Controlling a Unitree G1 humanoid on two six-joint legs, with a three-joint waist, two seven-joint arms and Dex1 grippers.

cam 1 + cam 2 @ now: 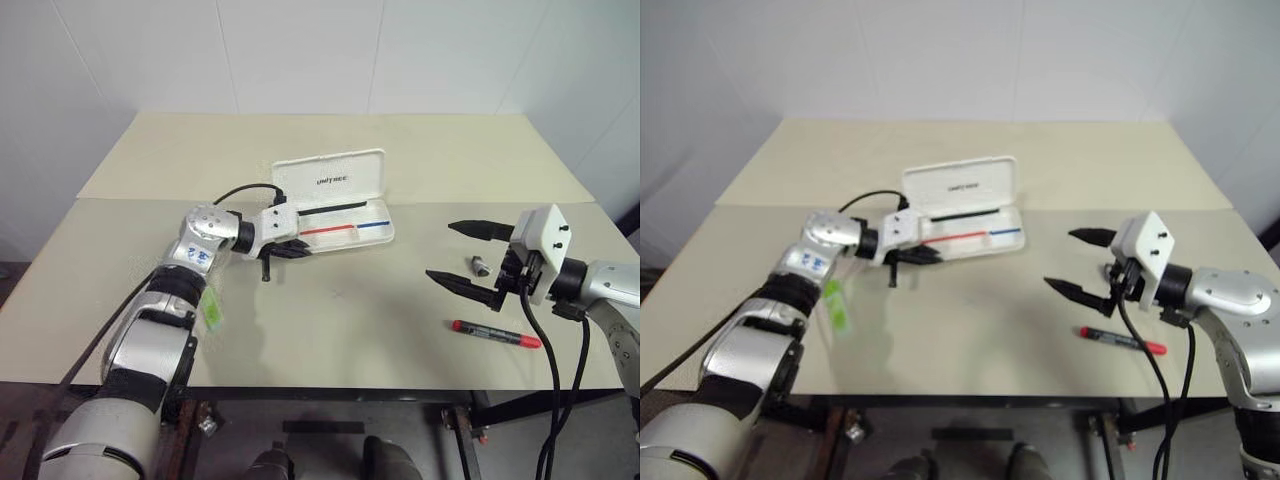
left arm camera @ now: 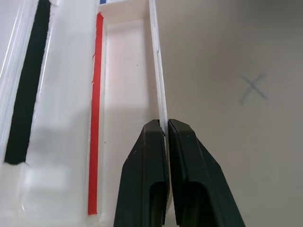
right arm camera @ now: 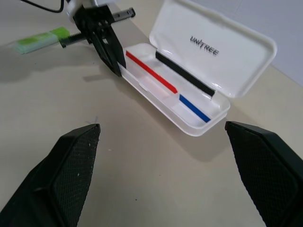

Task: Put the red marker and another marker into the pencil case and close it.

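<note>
Green highlighter [image 1: 211, 309] half hidden under left forearm. Small grey bit [image 1: 479, 265] on right side of table too small to identify. Pencil case [image 2: 124, 71] cut off past left gripper [image 2: 166, 128].

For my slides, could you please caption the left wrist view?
Left gripper shut on the front wall of the open pencil case, above the table.
</note>
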